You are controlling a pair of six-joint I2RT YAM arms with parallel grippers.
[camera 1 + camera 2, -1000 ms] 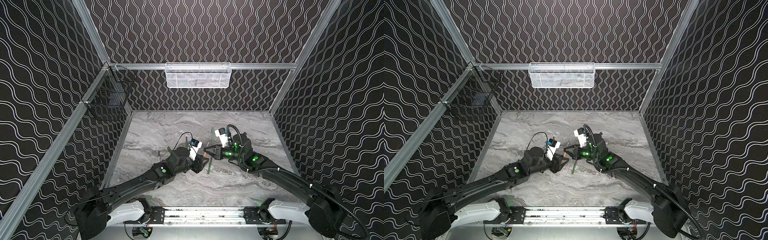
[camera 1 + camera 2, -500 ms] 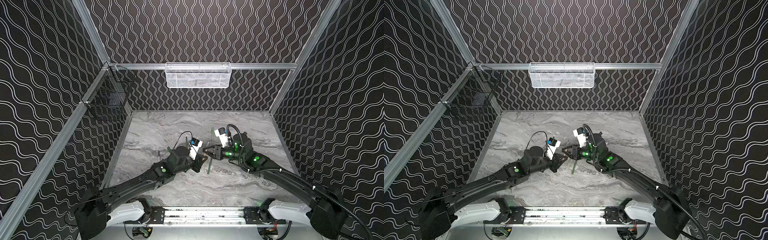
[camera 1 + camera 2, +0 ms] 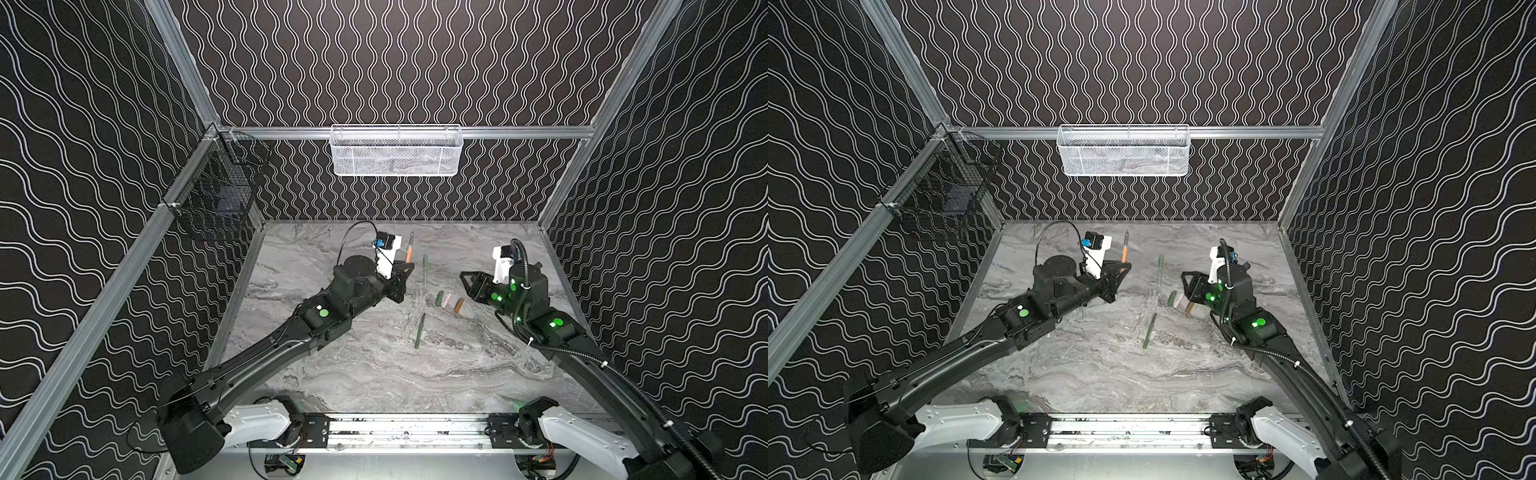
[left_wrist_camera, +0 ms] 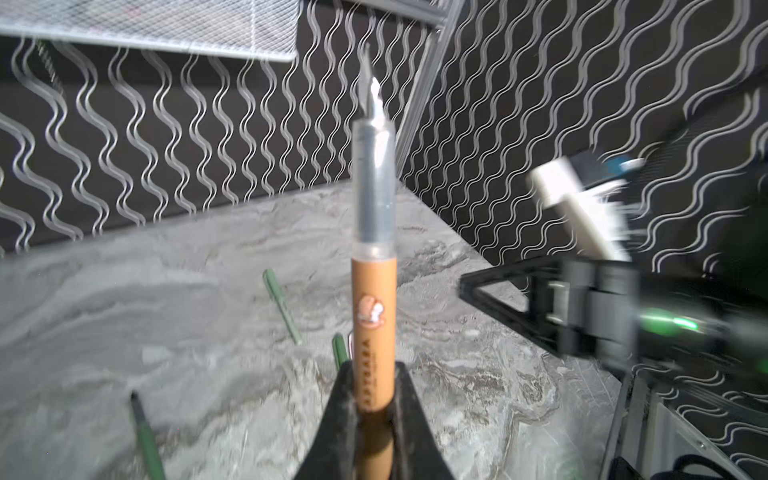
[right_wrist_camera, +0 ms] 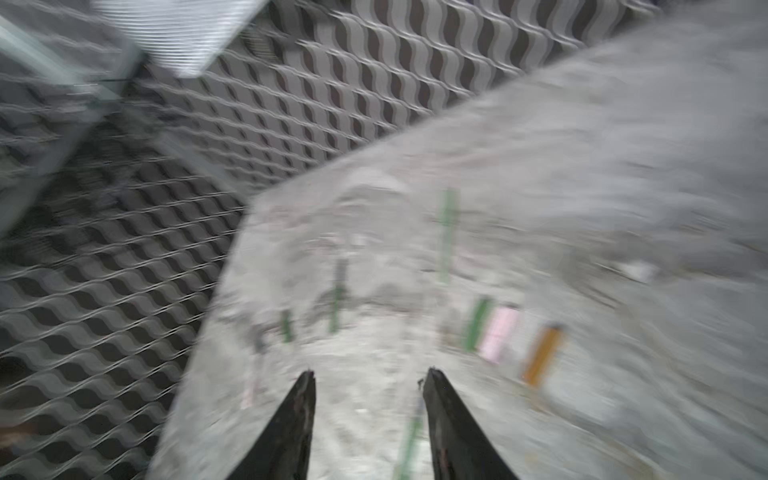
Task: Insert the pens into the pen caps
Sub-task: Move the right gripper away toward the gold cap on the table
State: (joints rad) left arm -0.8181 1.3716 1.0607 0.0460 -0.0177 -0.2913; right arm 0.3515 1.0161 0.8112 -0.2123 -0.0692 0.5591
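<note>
I look into black walls (image 3: 415, 62) with white wavy lines, a grey marbled floor (image 3: 374, 374), a white mesh basket (image 3: 397, 160) and a black wire basket (image 3: 216, 195).

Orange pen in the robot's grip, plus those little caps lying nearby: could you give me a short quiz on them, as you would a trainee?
1. True or false: the left pincer is shut on the orange-brown pen, whose tip is uncapped.
2. Choose one. The right pincer holds: A a green pen; B an eraser; C nothing, its jaws stand apart.
3. Fill in: between the dark green cap and the orange-brown cap lies a cap coloured ____.

Key: 1 true; 2 C; 3 pink, the pink cap.
</note>
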